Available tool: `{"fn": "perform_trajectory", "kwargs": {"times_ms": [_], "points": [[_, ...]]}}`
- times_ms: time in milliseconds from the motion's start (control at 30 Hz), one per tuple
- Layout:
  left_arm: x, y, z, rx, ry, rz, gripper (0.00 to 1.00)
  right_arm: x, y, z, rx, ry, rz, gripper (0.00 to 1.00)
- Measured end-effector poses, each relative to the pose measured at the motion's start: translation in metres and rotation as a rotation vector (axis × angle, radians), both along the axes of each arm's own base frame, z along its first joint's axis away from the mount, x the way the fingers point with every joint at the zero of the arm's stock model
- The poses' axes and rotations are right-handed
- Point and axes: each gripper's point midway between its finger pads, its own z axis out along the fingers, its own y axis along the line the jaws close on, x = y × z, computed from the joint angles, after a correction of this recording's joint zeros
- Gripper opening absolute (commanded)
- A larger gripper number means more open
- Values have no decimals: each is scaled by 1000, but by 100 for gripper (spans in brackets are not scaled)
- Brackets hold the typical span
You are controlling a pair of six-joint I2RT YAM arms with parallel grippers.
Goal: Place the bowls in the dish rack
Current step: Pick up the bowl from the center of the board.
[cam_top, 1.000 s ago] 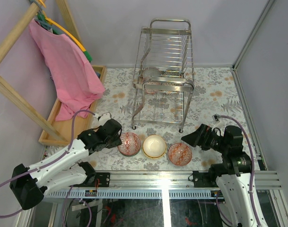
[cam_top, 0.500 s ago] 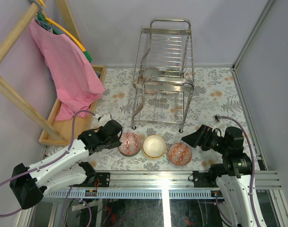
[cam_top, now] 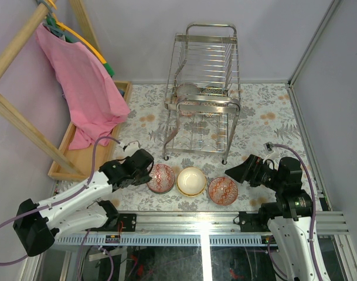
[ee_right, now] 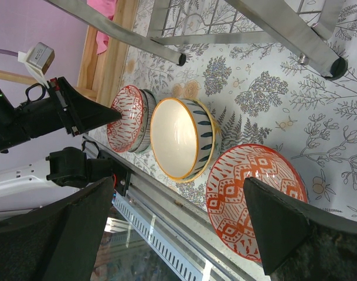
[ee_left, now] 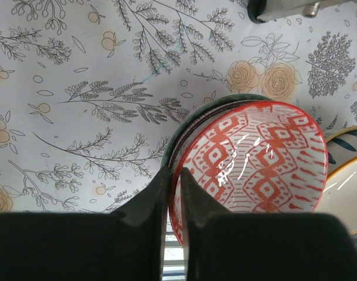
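Three bowls stand in a row near the table's front edge. The left one is a red-white bowl (cam_top: 161, 178) (ee_left: 254, 158) nested in a dark striped bowl (ee_left: 181, 126). My left gripper (cam_top: 149, 174) (ee_left: 173, 172) is shut on the red-white bowl's left rim. To its right sit a cream bowl (cam_top: 191, 181) (ee_right: 181, 137) and another red-white bowl (cam_top: 223, 190) (ee_right: 254, 199). My right gripper (cam_top: 234, 171) (ee_right: 178, 181) hangs wide open just right of that bowl, holding nothing. The chrome dish rack (cam_top: 204, 99) stands behind the row with a few bowls (cam_top: 187, 91) in it.
A pink cloth (cam_top: 84, 88) hangs from a wooden frame (cam_top: 17, 123) at the left, over a shallow wooden tray (cam_top: 70, 155). The rack's legs (ee_right: 181, 58) stand close behind the bowls. A metal rail (cam_top: 190, 219) runs along the front edge.
My left gripper has closed down onto the red-white bowl's rim. The bowls and the right arm have stayed where they were.
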Motion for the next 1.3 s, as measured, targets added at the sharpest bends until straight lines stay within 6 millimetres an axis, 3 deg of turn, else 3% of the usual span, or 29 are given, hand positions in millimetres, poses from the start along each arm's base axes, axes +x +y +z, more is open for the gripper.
{"fn": "perform_trajectory", "kwargs": {"times_ms": [400, 733, 967, 1133, 1300], "points": [[-6, 2, 5, 1, 3, -12, 0, -1, 0, -2, 0, 4, 0, 100], [4, -4, 54, -70, -102, -4, 0, -4, 0, -7, -1, 10, 0, 100], [21, -1, 77, -22, -178, 8, 0, -6, -1, -7, -1, 10, -1, 100], [46, 5, 98, 65, -249, 27, 0, -8, -1, -7, -2, 22, -1, 100], [73, 35, 128, 112, -347, 99, 0, -11, -1, 0, -2, 13, -2, 100]]}}
